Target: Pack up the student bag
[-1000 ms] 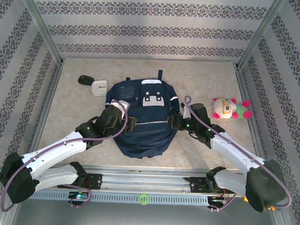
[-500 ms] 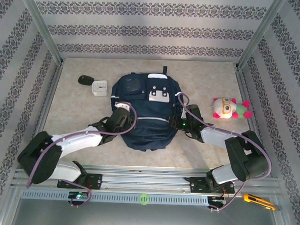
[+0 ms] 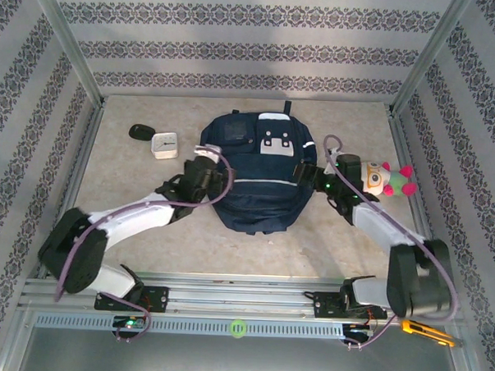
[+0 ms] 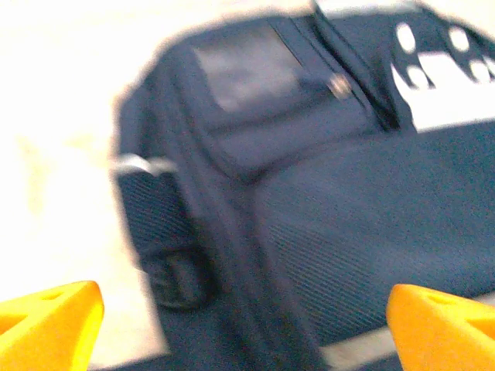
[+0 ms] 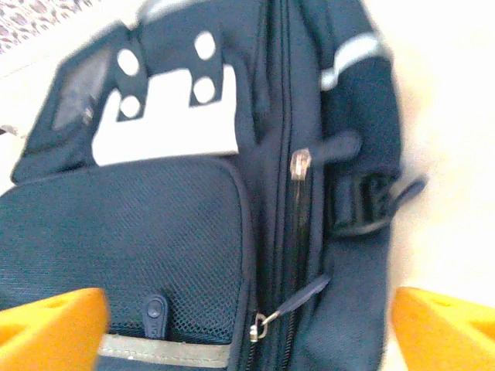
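Observation:
The student bag point(image 3: 260, 182), dark navy with grey-white stripes and a pale buckle patch, lies flat in the middle of the table. My left gripper point(image 3: 206, 159) is at the bag's left edge; in the left wrist view it point(image 4: 247, 336) stands open, orange fingertips point(image 4: 48, 323) wide apart over the bag's side seam point(image 4: 232, 255). My right gripper point(image 3: 309, 169) is at the bag's right edge. In the right wrist view it point(image 5: 247, 336) is open above the bag's zipper pull point(image 5: 298, 297) and mesh front pocket point(image 5: 131, 247). Neither holds anything.
A white-and-pink plush toy point(image 3: 381, 179) lies right of the bag, close to my right arm. A small white clock point(image 3: 164, 143) and a black oval object point(image 3: 140, 132) lie at the back left. A yellow cutter point(image 3: 426, 331) rests on the near rail.
The bag has slid away from the near edge and to the right. Both arms reached further out with it, and both grippers have opened wide.

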Tool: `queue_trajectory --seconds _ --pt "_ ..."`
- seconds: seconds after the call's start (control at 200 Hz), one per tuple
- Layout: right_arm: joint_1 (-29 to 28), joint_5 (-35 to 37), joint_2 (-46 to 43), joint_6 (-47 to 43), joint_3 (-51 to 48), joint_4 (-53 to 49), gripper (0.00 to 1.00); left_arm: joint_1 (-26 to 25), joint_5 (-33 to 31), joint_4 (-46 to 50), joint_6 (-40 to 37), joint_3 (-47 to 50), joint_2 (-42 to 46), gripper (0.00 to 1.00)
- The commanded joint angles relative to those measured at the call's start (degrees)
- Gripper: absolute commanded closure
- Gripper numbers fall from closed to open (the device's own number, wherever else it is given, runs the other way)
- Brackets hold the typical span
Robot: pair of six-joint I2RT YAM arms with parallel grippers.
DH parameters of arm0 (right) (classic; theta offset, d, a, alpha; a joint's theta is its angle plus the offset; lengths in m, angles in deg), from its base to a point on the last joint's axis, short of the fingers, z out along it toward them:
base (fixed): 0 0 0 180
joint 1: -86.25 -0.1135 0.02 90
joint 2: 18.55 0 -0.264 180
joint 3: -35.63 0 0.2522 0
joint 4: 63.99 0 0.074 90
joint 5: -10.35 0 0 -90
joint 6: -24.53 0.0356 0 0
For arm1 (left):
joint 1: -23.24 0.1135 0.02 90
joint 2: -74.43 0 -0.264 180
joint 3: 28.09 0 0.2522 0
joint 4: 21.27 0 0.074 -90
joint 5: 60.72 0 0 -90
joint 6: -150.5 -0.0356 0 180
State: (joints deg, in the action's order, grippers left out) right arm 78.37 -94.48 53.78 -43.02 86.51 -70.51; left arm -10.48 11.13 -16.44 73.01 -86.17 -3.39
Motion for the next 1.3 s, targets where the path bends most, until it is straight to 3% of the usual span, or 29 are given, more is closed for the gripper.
queue_trajectory --seconds 0.0,0.075,0.24,0.34,0.47,0.535,0.6,0.65,0.695,0.724,0.824,1.004,1.209,1.294 --pt "4.4 2.5 -5.5 -8.5 0.5 -4.3 0.02 2.9 -10.5 -10.1 -12.5 8.0 10.5 0.01" --pt "7.7 3.6 -8.1 -12.5 -1.7 -2.9 0.02 5.0 -15.0 -17.5 -19.4 13.7 16.0 0.01" --pt "11.7 8.2 -6.6 -20.2 -7.4 5.6 0.02 11.2 -19.7 -20.2 -24.8 20.6 20.0 0.01" --pt "12.7 6.9 -2.3 -20.5 -9.8 13.2 0.02 15.6 -14.3 -28.2 -23.6 26.6 18.4 0.01" --pt "11.6 4.2 4.4 -21.6 -12.8 28.3 0.02 24.0 2.0 -44.1 -16.5 31.0 6.7 0.01" --pt "9.8 5.5 6.2 -22.3 -12.7 31.6 0.02 24.8 4.4 -55.0 -19.1 30.0 -4.9 0.01" --pt "8.7 2.2 11.0 -24.3 -14.7 40.5 0.02 25.6 3.2 -63.7 -18.7 29.3 -13.9 0.01" --pt "8.4 3.6 14.2 -23.9 -16.9 48.2 0.02 28.9 6.1 -59.0 -13.5 30.7 -12.0 0.01" --pt "8.6 4.5 16.4 -22.3 -19.4 55.1 0.02 30.5 6.5 -62.6 -12.4 30.0 -15.0 0.01" --pt "8.8 5.5 15.5 -22.0 -19.0 52.8 0.02 31.0 6.6 -63.3 -12.5 29.4 -15.7 0.01" --pt "8.8 8.3 15.0 -21.1 -15.1 45.9 0.02 32.2 7.7 -46.9 -10.3 23.5 -13.0 0.01" --pt "8.8 10.7 15.3 -20.2 -15.4 46.8 0.02 32.0 10.4 -55.6 -12.2 26.9 -14.0 0.01" --pt "8.8 10.7 15.2 -20.2 -15.4 46.7 0.02 32.0 9.5 -47.6 -11.8 23.0 -13.7 0.01" --pt "8.8 10.7 15.3 -20.2 -15.4 46.7 0.02 32.0 9.8 -49.6 -12.1 23.8 -13.8 0.01"
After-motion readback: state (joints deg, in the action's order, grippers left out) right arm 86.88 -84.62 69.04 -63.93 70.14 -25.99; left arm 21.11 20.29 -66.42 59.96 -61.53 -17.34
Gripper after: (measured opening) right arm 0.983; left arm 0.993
